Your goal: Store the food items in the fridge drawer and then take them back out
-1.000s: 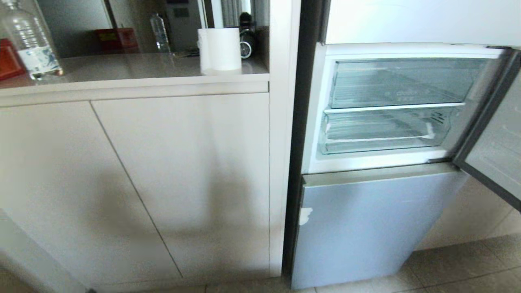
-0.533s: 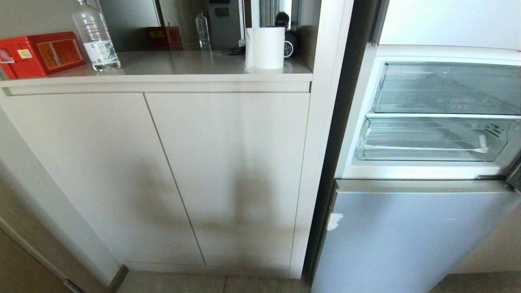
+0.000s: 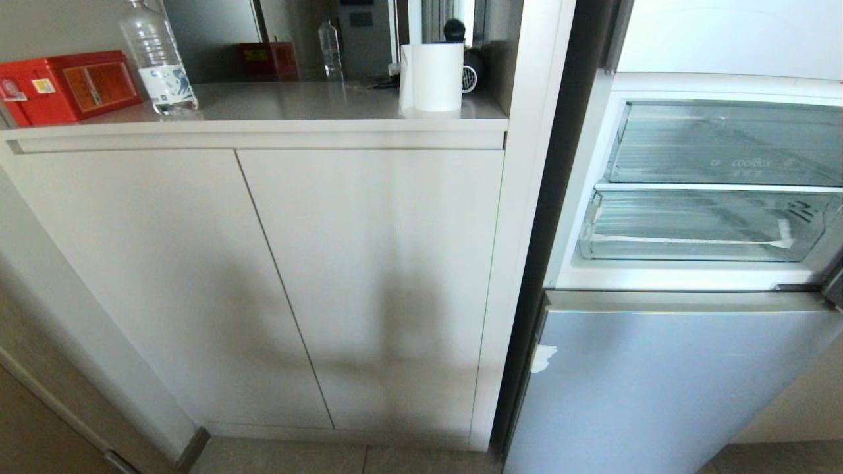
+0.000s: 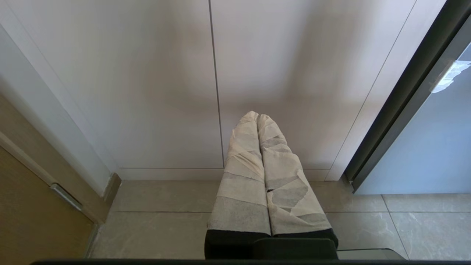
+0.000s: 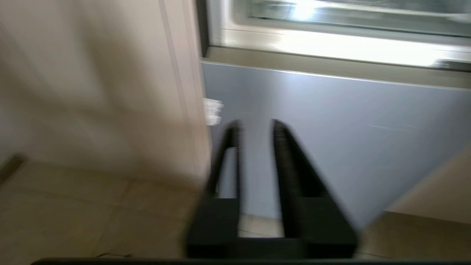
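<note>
From the head view, a pale cabinet (image 3: 263, 276) with two doors fills the middle. Its top is a countertop (image 3: 296, 105). On the countertop stand a red box (image 3: 66, 85), a clear water bottle (image 3: 157, 59) just beside it, and a white roll of paper (image 3: 431, 78) near the right end. To the right, the fridge (image 3: 658, 382) is open. Inside it sits a clear bin with small letters (image 3: 724, 145), and right under that bin is the fridge drawer (image 3: 698, 227), pushed in. No red food shows in this view. Neither arm shows here.

From the left wrist view, the left hand (image 4: 257, 117) is wrapped in white tape. Its two fingers are pressed together, so it is closed and holds nothing. It points at the bottom of the cabinet doors (image 4: 217, 92), above the tiled floor (image 4: 154, 221).

From the right wrist view, the picture is blurry. The right hand (image 5: 254, 127) is black, and its two fingers stand a little apart with nothing between them. It points at the grey lower fridge door (image 5: 331, 147).
</note>
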{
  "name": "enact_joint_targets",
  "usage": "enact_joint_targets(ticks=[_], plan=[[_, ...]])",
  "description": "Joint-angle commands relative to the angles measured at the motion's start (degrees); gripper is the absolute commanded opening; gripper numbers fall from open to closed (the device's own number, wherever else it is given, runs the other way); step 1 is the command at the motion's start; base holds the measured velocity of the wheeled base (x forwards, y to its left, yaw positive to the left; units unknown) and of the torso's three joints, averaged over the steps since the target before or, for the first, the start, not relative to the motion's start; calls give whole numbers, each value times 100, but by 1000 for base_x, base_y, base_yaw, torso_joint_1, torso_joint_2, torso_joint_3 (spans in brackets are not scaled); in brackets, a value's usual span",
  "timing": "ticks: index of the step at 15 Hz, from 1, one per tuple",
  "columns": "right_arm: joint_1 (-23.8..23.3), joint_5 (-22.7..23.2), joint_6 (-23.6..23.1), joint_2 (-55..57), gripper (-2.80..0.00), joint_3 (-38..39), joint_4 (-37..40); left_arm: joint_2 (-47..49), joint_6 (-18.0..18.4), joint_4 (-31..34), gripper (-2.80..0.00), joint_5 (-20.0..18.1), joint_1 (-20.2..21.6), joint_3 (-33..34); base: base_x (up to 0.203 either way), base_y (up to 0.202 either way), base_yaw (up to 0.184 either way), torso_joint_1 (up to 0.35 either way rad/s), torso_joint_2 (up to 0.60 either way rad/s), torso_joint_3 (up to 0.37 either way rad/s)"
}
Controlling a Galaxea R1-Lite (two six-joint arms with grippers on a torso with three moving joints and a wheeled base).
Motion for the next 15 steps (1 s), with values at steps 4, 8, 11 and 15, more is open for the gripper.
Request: enact_joint_targets(ticks=[4,8,11,15], plan=[[33,316,163,4581,0,-648,-2751,9,0,4,-280,2,2,1,0,0,0,0,0,0],[42,290,223,7304,0,-1255,-5631,9,0,4,-280,2,2,1,0,0,0,0,0,0],[45,30,260,8486,0,-2042,-7012,9,0,4,-280,2,2,1,0,0,0,0,0,0],[106,-189,470,8980,0,-2652,-7309,9,0,4,-280,2,2,1,0,0,0,0,0,0]])
